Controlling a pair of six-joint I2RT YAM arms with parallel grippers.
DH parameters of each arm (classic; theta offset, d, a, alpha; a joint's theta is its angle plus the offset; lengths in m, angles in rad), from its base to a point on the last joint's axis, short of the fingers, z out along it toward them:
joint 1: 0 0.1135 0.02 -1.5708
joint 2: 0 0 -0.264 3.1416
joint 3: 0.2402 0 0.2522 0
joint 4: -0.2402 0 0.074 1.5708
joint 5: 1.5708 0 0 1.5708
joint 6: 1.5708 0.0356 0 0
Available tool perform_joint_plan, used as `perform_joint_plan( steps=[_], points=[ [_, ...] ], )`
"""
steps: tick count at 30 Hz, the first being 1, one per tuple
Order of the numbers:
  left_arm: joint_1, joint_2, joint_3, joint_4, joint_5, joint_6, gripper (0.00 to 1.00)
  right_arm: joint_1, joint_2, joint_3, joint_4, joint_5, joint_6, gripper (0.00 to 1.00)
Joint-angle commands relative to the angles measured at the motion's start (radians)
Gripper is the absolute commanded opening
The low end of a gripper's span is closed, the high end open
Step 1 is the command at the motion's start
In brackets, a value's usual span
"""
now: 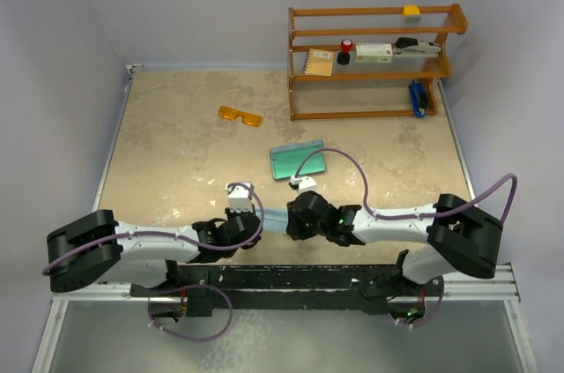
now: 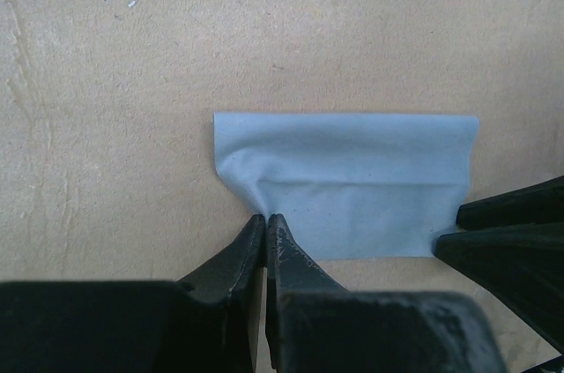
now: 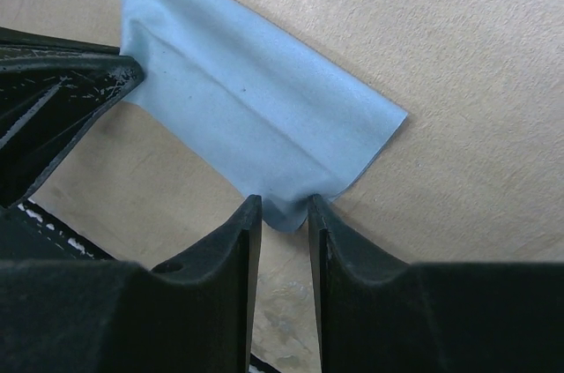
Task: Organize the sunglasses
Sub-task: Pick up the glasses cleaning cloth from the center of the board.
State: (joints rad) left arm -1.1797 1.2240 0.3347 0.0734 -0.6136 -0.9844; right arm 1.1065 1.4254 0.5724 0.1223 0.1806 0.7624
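Blue cloth [image 2: 352, 188] by the near edge, middle, pinched tight in left gripper [image 2: 266, 223]. Right gripper [image 3: 284, 214] a little spread around another corner. Orange sunglasses [image 1: 241, 115] near the far edge, left of middle, well apart from both.

Nothing legible — the white box [image 1: 374, 53] on the shelf [image 1: 292, 64] bears blurred print.

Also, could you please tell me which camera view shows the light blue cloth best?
The left wrist view: the light blue cloth shows nearly whole, fold included. The right wrist view crops one end; the top external view shows only a sliver.
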Motion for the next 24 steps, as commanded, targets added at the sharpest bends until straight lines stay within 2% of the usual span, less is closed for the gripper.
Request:
perform_joint_plan(
  steps=[1, 11, 18, 24],
  points=[
    [-0.008, -0.005, -0.005, 0.000, 0.020, -0.009, 0.00, 0.009, 0.011, 0.036, -0.064, 0.077, 0.039, 0.31],
    [-0.008, -0.009, -0.005, 0.006, 0.026, 0.011, 0.00, 0.008, -0.025, 0.038, -0.127, 0.131, 0.064, 0.30],
    [-0.008, 0.002, -0.008, 0.026, 0.036, 0.014, 0.00, 0.012, 0.004, 0.039, -0.096, 0.109, 0.070, 0.30],
    [-0.008, 0.002, -0.011, 0.030, 0.037, 0.012, 0.00, 0.026, 0.029, 0.046, -0.093, 0.110, 0.077, 0.26]
  ],
)
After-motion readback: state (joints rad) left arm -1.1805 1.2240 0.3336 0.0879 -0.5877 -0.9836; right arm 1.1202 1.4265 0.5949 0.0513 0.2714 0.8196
